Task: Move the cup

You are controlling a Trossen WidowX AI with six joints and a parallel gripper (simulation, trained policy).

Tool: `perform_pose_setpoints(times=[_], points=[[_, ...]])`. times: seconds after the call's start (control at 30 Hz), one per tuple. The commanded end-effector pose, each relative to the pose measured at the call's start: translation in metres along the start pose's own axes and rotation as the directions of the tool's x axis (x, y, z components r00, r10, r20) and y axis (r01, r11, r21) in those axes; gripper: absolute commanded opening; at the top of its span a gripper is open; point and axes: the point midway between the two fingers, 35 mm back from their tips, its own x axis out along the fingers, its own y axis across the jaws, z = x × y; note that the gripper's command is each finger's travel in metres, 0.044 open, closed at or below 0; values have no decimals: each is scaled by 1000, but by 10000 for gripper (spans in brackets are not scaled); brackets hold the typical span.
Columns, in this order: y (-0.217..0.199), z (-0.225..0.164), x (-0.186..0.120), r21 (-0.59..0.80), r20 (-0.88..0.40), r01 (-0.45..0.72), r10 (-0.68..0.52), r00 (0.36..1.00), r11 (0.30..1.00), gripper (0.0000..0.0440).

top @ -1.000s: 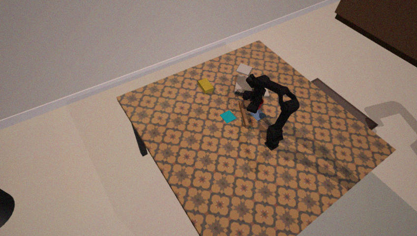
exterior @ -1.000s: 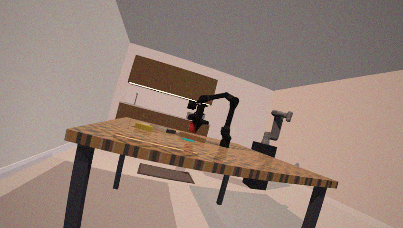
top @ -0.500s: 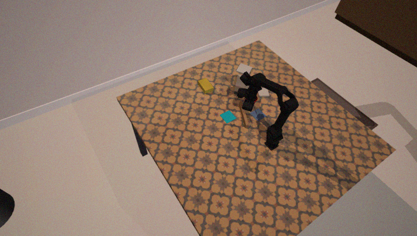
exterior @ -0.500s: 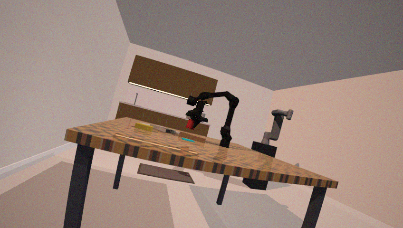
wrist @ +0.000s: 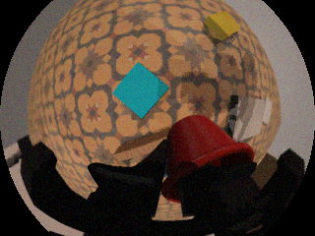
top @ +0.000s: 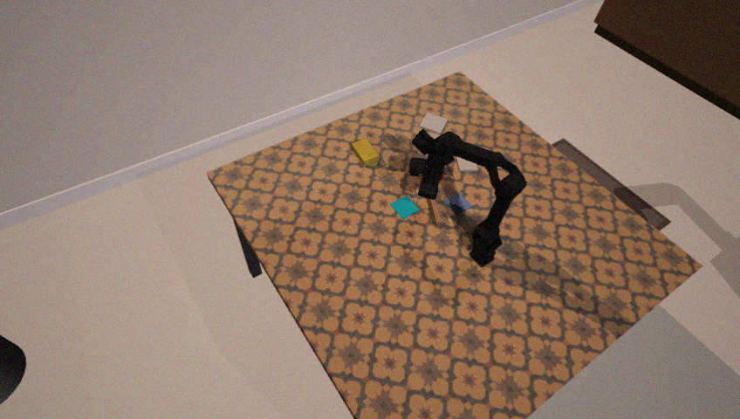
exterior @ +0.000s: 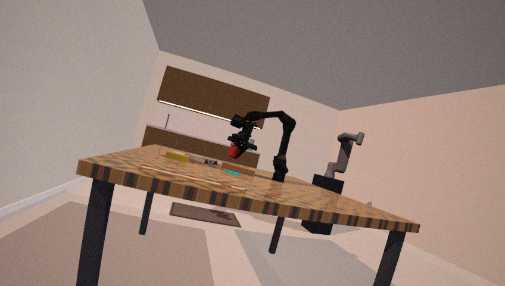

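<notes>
We find a kitchen: brown wall cabinets (exterior: 212,92) with a lit strip beneath them, and base units (exterior: 184,139) carrying a tall faucet (exterior: 167,121). We also note a robot-lab character: one black arm (top: 506,199) (exterior: 286,141) on the patterned counter (top: 415,311) (exterior: 198,184), a grey arm (exterior: 343,155) on a black pedestal (exterior: 318,180).

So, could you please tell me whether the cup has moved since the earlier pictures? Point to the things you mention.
Yes: in the top view, the cup (top: 440,177) (exterior: 233,151) (wrist: 197,140) has moved left, away from the blue pad (top: 459,202).
</notes>
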Motion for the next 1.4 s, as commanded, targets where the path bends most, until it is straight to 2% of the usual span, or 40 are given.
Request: perform_pose_setpoints(times=[0.0,0.63,1.03,1.37], points=[[6,11,1,-10,16,1,0,1000,1000,0],[52,56,20,-84,57,3,2,998,996,0],[76,57,49,-86,36,-2,5,999,996,4],[79,53,64,-70,40,1,2,999,998,56]])
